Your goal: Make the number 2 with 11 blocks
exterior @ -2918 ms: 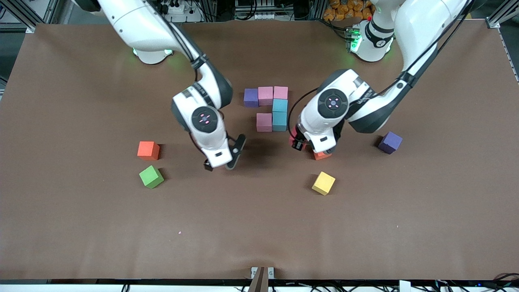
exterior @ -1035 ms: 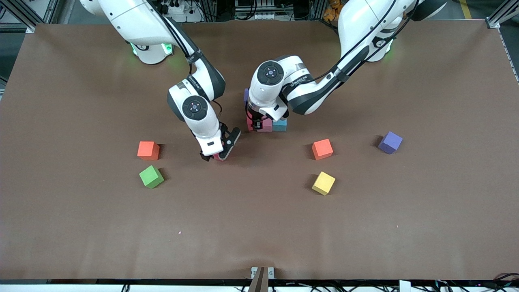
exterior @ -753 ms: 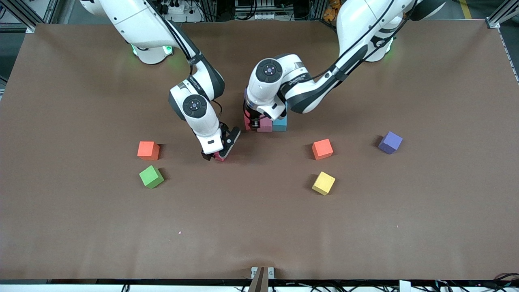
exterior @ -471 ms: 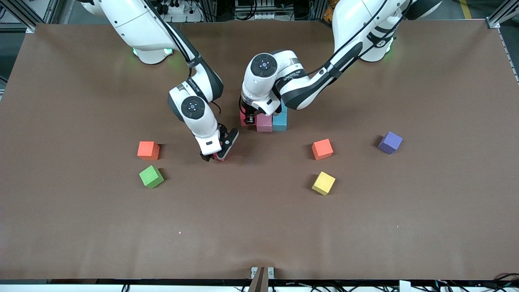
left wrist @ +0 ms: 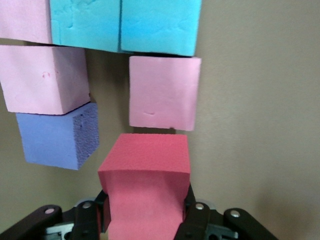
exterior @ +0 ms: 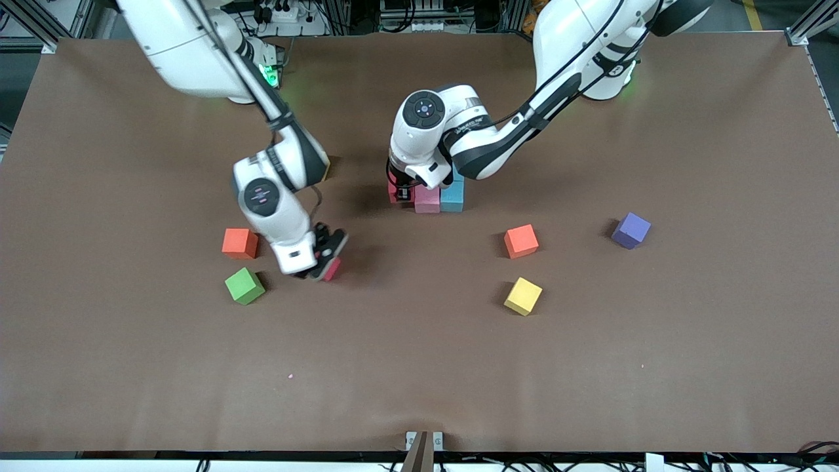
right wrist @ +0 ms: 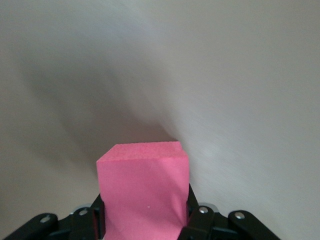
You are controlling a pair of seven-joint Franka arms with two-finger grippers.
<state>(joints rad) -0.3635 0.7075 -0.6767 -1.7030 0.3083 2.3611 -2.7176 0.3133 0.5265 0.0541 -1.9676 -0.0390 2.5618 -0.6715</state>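
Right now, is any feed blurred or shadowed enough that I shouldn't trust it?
Front view: evenly lit and sharp; soft shadows fall on the table beside each cube. Left wrist view: crisp, foam grain visible on the crimson cube. Right wrist view: the held pink-red cube is sharp, but the tabletop around it is smeared by motion blur with a pale sheen, so trust it least.

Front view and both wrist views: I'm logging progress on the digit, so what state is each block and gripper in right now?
left gripper: shut on crimson block, beside the pink block of the partial digit
right gripper: shut on second crimson block, over bare table
orange blocks: loose, resting
green block: loose, resting
purple block: loose, resting
yellow block: loose, resting
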